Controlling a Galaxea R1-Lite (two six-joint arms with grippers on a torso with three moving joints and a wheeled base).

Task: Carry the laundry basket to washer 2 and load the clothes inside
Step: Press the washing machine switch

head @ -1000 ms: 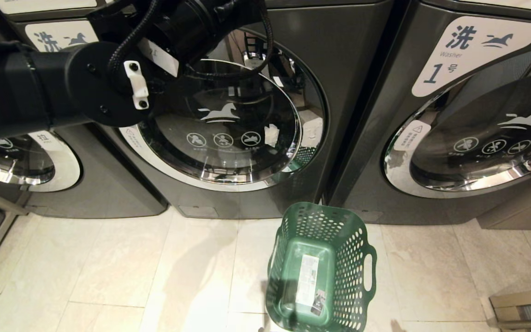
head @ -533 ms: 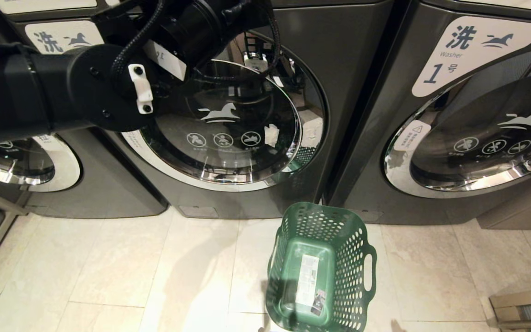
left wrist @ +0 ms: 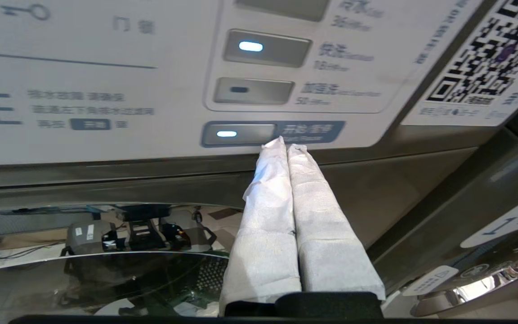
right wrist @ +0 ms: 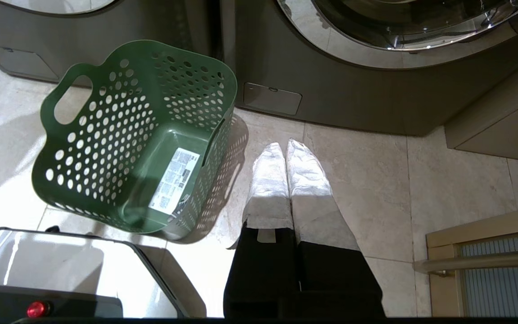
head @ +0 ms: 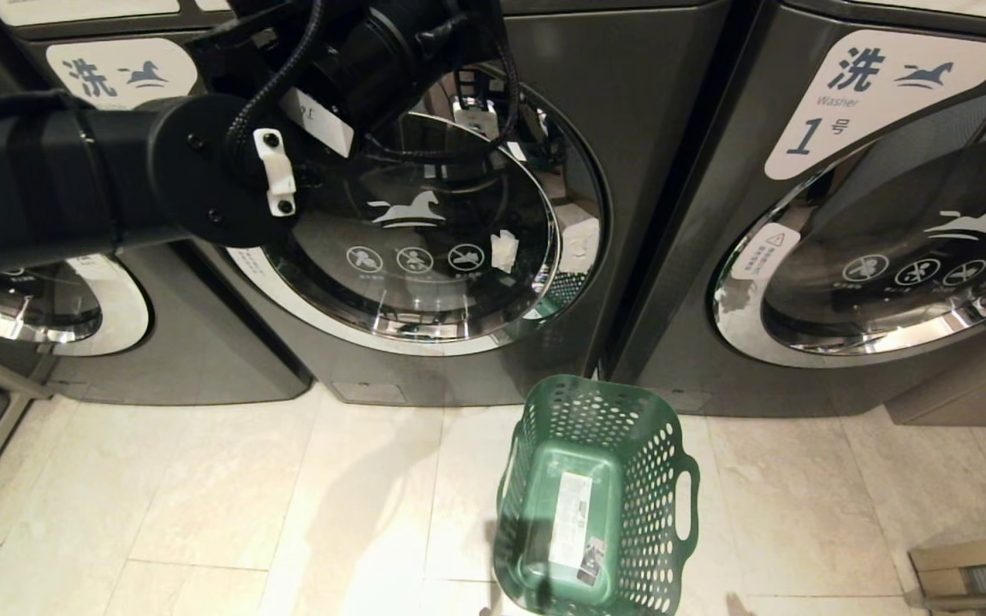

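Note:
The green laundry basket (head: 600, 505) stands empty on the tile floor before the gap between two grey washers; only a white sticker shows inside it (right wrist: 119, 148). The clothes are out of view. The middle machine is washer 2 (head: 638, 171); its round glass door (head: 424, 231) looks closed, and my left arm covers the numeral on its label (head: 116, 73). My left gripper (left wrist: 286, 145) is shut and empty, its tips at the control panel (left wrist: 106, 112) beside a lit button (left wrist: 238, 133). My right gripper (right wrist: 284, 146) hangs shut and empty over the floor beside the basket.
Washer 1 (head: 715, 257) stands to the right with its label (head: 878, 94), and a third machine (head: 31, 299) to the left. A wooden frame with a rail (head: 972, 569) sits at the floor's right edge. My base (right wrist: 61, 270) is close behind the basket.
My left arm has edged a little to the right across the washer front. The basket and the right arm have not moved.

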